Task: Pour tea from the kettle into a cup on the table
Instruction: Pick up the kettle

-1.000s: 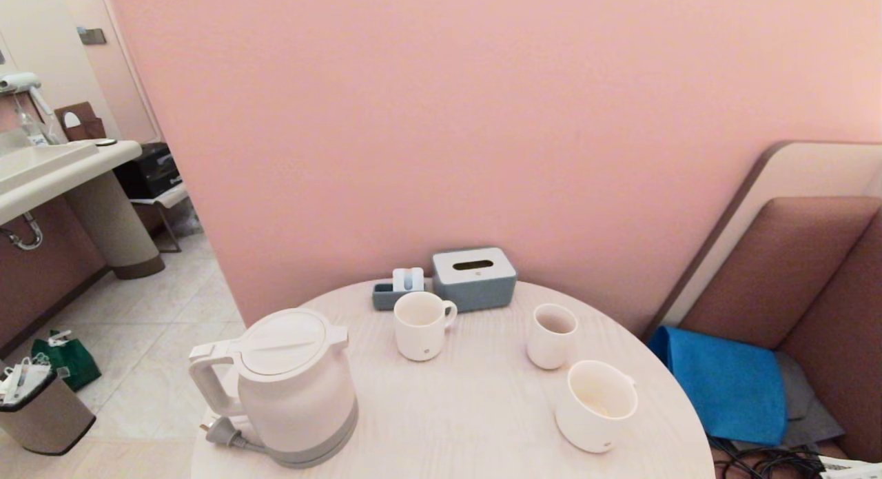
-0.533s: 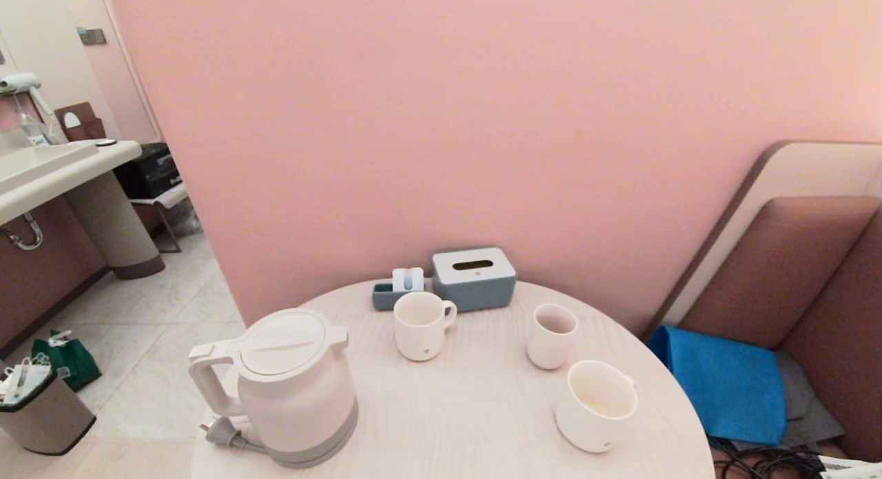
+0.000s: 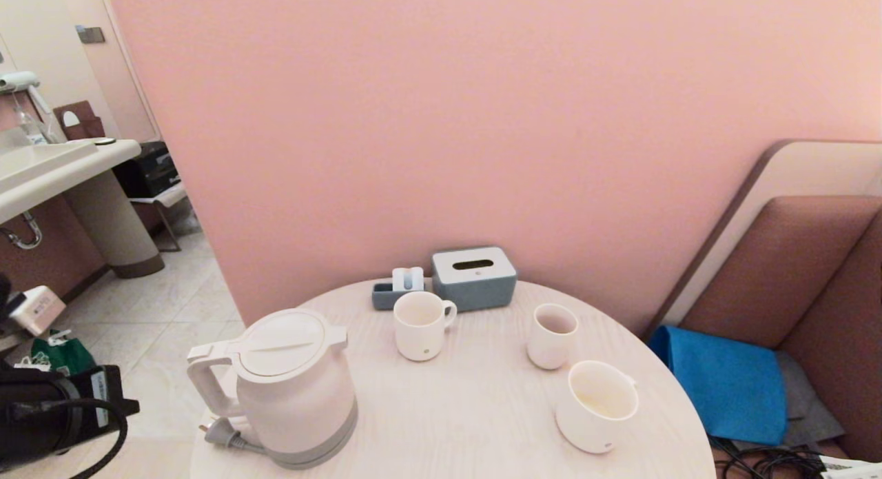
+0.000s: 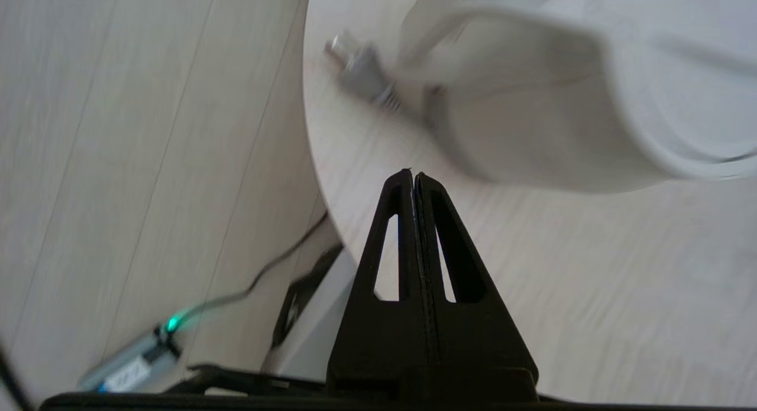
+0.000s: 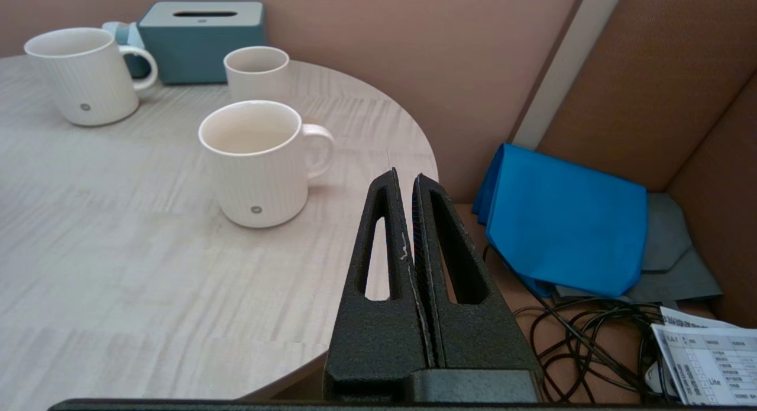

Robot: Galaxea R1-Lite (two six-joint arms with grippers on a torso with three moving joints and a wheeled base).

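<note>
The white kettle (image 3: 289, 389) stands lid on at the near left of the round pale table (image 3: 468, 417), its loop handle (image 3: 207, 386) pointing left. In the left wrist view the kettle (image 4: 532, 115) is blurred and close. My left gripper (image 4: 413, 173) is shut and empty, hovering over the table's left edge just short of the kettle's base. My left arm (image 3: 48, 417) shows at the lower left, off the table. The wide cream cup (image 3: 596, 406) sits at the near right, and the right wrist view shows the cup (image 5: 260, 162) too. My right gripper (image 5: 405, 175) is shut and empty by the table's right edge. The tea is out of view.
A narrower handled mug (image 3: 420, 325), a handleless tumbler (image 3: 551, 335) and a grey tissue box (image 3: 474, 278) stand further back. The kettle's plug (image 3: 224, 434) lies beside its base. A blue cloth (image 3: 723, 382) and cables (image 5: 591, 340) lie on the seat to the right. A pink wall is close behind.
My left arm has swung up into the head view at the lower left, next to the kettle's handle side. Kettle, cups and right arm have not moved.
</note>
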